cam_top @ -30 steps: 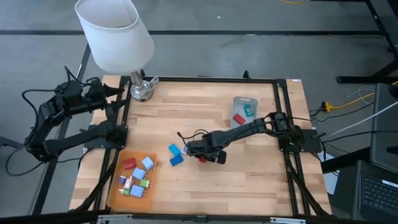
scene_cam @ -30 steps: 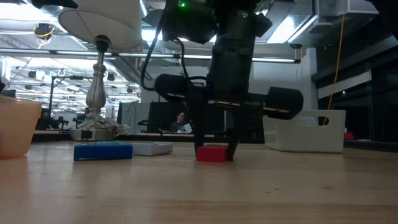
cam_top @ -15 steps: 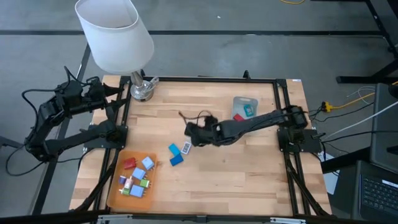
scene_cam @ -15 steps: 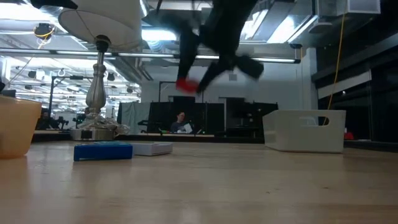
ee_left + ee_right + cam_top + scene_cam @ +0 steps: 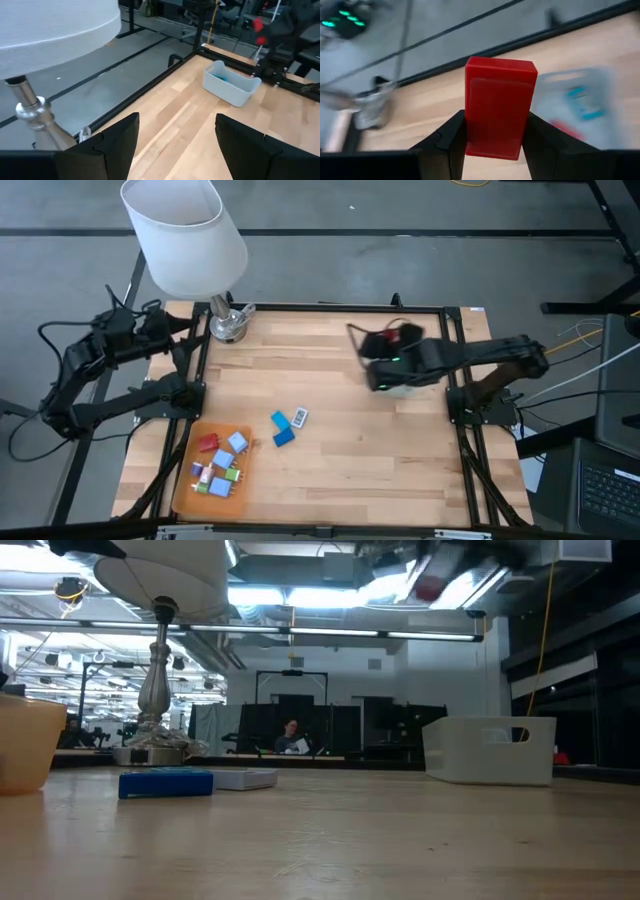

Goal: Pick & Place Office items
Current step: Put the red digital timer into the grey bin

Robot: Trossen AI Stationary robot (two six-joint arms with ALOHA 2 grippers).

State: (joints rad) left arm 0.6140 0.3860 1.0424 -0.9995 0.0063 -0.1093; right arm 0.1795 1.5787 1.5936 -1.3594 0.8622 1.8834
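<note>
Desk is a pale wood-plank top in a black frame. White-shaded lamp on a chrome base sits at the far corner, well away from the right pincer and just beside the parked left arm. Room behind: open workshop, ceiling strip lights, a person seated far back at a bench.

Right pincer is up in the air above the translucent grey-blue bin (blurred in the high and low views). Its fingers are clamped on a red block: plain rectangular brick, flat faces, rounded edges, held upright between the two pads. Bin directly below the pincer already has a red piece and a teal-blue piece inside, as the right wrist view shows.

Left pincer sits off the desk edge by the lamp, fingers apart, nothing between them.

Well away from the right pincer, mid-desk: two blue blocks and a small whitish piece close together. Further still, the orange tray at the near corner holds a cluster of red, light blue, green and pink pieces.
</note>
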